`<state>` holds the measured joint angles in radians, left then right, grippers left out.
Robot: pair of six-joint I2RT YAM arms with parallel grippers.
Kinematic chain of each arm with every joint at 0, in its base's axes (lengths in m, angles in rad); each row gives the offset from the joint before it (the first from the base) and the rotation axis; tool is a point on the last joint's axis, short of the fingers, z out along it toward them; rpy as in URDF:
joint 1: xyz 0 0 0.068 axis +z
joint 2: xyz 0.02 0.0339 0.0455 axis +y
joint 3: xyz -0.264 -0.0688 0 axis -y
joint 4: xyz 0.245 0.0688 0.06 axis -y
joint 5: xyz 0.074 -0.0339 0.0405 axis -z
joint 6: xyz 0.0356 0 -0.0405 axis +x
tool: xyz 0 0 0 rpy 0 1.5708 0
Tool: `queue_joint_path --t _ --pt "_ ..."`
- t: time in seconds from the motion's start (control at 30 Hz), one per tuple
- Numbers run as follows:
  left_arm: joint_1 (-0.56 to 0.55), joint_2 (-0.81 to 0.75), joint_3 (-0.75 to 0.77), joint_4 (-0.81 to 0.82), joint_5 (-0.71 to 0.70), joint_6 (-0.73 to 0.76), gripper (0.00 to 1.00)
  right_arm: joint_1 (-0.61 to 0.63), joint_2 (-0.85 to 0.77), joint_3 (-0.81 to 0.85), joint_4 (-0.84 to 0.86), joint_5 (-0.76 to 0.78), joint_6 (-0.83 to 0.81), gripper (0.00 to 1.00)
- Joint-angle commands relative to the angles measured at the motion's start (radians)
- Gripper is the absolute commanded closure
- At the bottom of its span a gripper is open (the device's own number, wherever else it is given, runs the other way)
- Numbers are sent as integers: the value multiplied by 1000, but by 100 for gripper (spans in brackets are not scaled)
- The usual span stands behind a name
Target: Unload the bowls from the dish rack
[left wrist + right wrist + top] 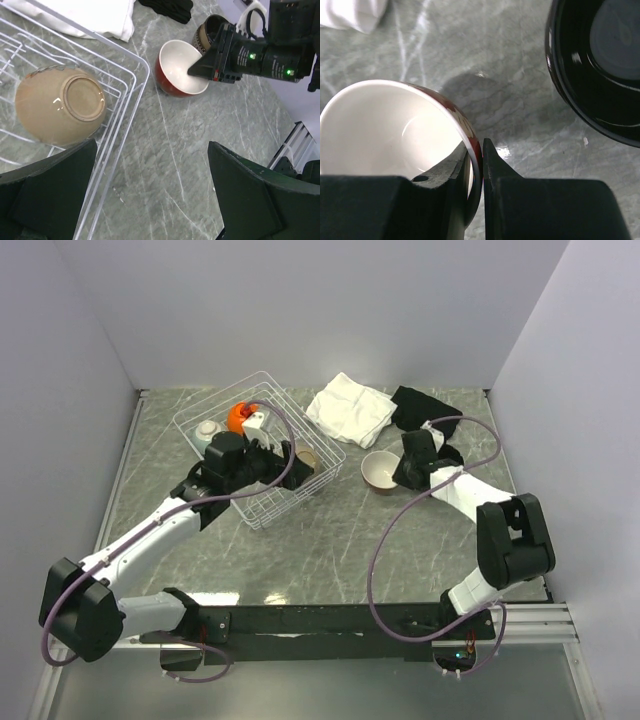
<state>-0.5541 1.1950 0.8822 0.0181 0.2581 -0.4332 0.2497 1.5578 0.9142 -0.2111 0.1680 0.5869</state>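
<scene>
Dish rack, overhead view: white wire basket (303, 414) upper left of centre on the marbled desk (330, 550), an orange bowl (238, 417) at its far side.
Red bowl (378, 470), overhead view: out of the rack, seemingly resting on the desk right of centre, with the right end effector (400, 476) at its rim.
Tan bowl, left wrist view: glazed and round (60, 106), tipped on the rack's ribs at left, foot ring showing.
Left end effector, left wrist view: fingers wide apart (151, 150), holding nothing, probably lined up for the tan bowl.
Right end effector, right wrist view: clamped on the red bowl's thin rim, one finger inside the glossy cream wall.
Dark bowl, right wrist view: glossy black inside (600, 65), upper right, apart from the red bowl.

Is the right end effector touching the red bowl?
Touching. Right wrist view: the right end effector pinches the rim of the red bowl from both sides.
</scene>
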Motion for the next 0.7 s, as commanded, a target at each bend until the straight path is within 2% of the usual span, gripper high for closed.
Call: queue_joint_path --t 0.0,0.27,0.37,0.4,0.47,0.5,0.6,0.67 --pt "31 -44 0 -15 21 -45 1 -3 18 -8 119 41 37 97" --pt "71 -46 -3 -52 20 -41 1 -4 64 -17 125 51 31 88" --pt "85 -43 -2 -55 21 -41 0 -3 45 -34 145 41 25 75" --pt "89 -38 1 -56 20 -41 1 -3 39 -35 147 39 22 65" --pt "95 -34 11 -69 18 -42 1 -3 9 -46 145 33 11 54" --pt "100 -28 15 -72 17 -44 0 -4 -4 -49 141 33 11 44" --pt "114 -14 26 -83 15 -49 1 -3 -70 -66 121 39 8 32" --pt "121 -5 35 -86 15 -53 0 -3 -123 -69 98 41 8 27"
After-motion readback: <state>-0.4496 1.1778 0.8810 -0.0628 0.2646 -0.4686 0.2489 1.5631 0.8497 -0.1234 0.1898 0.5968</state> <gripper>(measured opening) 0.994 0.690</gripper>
